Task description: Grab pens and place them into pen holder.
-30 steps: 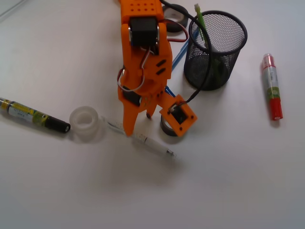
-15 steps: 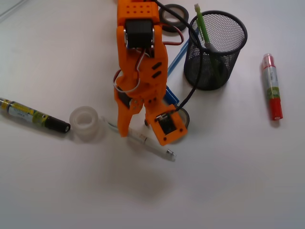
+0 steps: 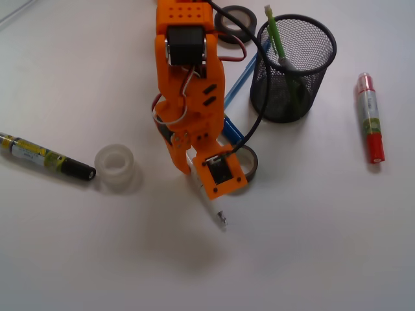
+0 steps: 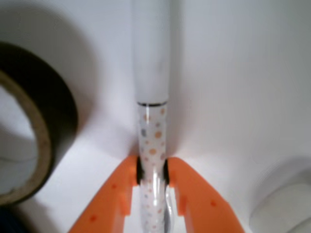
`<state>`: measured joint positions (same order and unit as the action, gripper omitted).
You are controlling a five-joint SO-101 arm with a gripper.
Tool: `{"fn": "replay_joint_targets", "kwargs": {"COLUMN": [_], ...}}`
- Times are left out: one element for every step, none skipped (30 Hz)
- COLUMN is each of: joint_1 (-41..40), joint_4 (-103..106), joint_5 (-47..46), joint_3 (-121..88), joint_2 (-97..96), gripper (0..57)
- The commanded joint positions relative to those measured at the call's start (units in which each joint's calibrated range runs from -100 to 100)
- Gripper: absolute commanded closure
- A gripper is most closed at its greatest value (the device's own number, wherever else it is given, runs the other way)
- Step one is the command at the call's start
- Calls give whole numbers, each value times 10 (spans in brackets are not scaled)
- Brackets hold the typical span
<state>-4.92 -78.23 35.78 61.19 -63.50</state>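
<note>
My orange gripper (image 3: 194, 170) (image 4: 152, 171) is shut on a slim white pen (image 4: 151, 73) with small coloured dots on its barrel. The pen's tip (image 3: 220, 221) sticks out from under the gripper toward the lower right, close to the table. The black wire-mesh pen holder (image 3: 296, 68) stands at the upper right with a light green pen (image 3: 274, 34) with a grey grip inside. A light blue pen (image 3: 240, 81) and a dark blue pen (image 3: 232, 130) lie between my arm and the holder, partly hidden by the arm.
A dark tape roll (image 3: 245, 162) (image 4: 29, 141) lies right beside the gripper. A clear tape roll (image 3: 115, 166) sits to the left, another dark roll (image 3: 235, 21) at the top. A black marker (image 3: 45, 156) lies far left, a red marker (image 3: 369, 118) far right.
The gripper shut on the white pen. The pen turned from lying nearly flat across to pointing down-right.
</note>
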Motion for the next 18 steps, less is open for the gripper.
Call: {"fn": "replay_joint_targets", "kwargs": {"joint_1": [4, 4, 5, 5, 9, 11, 11, 11, 11, 9, 7, -1, -7, -14, -24, -36, -48, -63], "joint_4": [-4, -5, -8, -8, -4, -2, -2, -2, -5, -5, -2, -1, -1, -1, 2, 9, 21, 40], "joint_5": [-1, -1, -1, -1, 1, 2, 2, 4, 11, 25, 32, 41, 51, 62, 73, 85, 98, 108], "joint_3": [21, 25, 29, 29, 27, 27, 27, 27, 26, 19, 10, 1, -8, -22, -39, -61, -87, -119], "joint_2": [29, 49, 72, 97, 124, 152, 181, 209, 239, 295, 324, 352, 383, 412, 442, 471, 498, 526], "gripper": [572, 572, 572, 572, 572, 572, 572, 572, 572, 572, 572, 572, 572, 572, 572, 572, 572, 572]}}
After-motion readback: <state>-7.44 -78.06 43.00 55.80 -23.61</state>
